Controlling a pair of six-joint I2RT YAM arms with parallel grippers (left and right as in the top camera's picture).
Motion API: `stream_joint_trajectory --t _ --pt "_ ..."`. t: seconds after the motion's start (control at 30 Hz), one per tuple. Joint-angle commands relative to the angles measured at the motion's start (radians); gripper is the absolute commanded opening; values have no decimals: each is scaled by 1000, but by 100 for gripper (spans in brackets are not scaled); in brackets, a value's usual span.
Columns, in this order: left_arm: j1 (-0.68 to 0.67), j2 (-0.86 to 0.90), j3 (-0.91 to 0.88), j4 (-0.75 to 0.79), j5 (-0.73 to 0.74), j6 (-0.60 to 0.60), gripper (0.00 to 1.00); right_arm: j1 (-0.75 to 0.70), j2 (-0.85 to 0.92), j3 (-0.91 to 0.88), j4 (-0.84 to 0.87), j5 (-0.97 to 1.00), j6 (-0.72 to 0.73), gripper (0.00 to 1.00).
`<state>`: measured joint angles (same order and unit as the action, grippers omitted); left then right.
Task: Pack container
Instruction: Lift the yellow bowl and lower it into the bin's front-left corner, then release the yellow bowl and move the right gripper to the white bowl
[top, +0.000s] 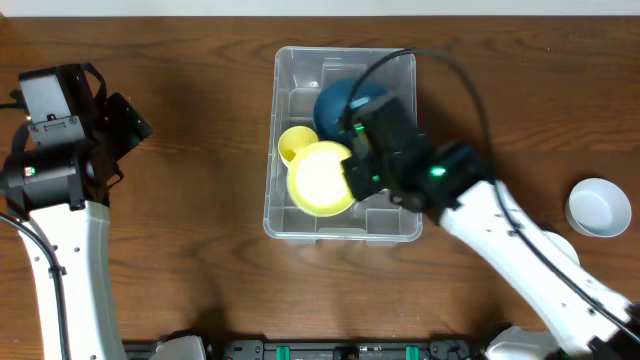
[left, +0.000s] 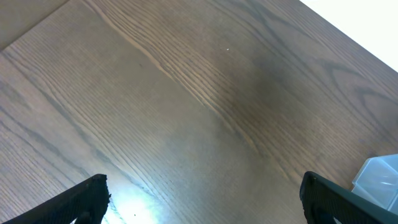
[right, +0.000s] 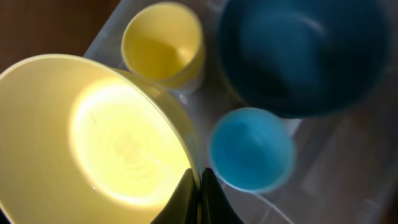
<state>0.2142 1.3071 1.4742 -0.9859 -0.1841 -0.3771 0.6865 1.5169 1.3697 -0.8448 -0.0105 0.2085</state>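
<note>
Container lies under the yellow bowl, whose rim the right gripper pinches, likely for lowering inside; left gripper, well left of it, gapes empty.

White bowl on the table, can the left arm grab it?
Probably not. The white bowl sits at the far right edge, while the left hand is far left, with the container and right arm between.

Blurred right-wrist close-up; glare on table
</note>
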Motion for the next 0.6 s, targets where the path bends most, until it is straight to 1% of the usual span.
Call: stream_joint_trajectory --t 0.0,0.17,0.2,0.23,0.27,0.33,0.4,0.5,0.57 --pt "5 6 11 -1 -11 -1 98 43 68 16 17 40 0 1" --pt "5 6 11 -1 -11 -1 98 70 146 16 35 40 0 1" --pt "5 6 11 -1 -11 -1 98 73 156 16 37 40 0 3" --pt "5 6 11 -1 -11 -1 98 74 163 16 37 40 0 12" --pt "5 6 11 -1 -11 -1 98 74 166 16 37 40 0 22" --pt "4 6 11 -1 -11 -1 98 74 162 16 36 40 -9 30" --pt "5 6 11 -1 -11 -1 98 71 147 19 30 41 -16 33" --pt "5 6 11 -1 -11 -1 98 58 103 31 7 46 -15 33" --pt "5 6 11 -1 -11 -1 98 43 58 43 -27 84 5 35"
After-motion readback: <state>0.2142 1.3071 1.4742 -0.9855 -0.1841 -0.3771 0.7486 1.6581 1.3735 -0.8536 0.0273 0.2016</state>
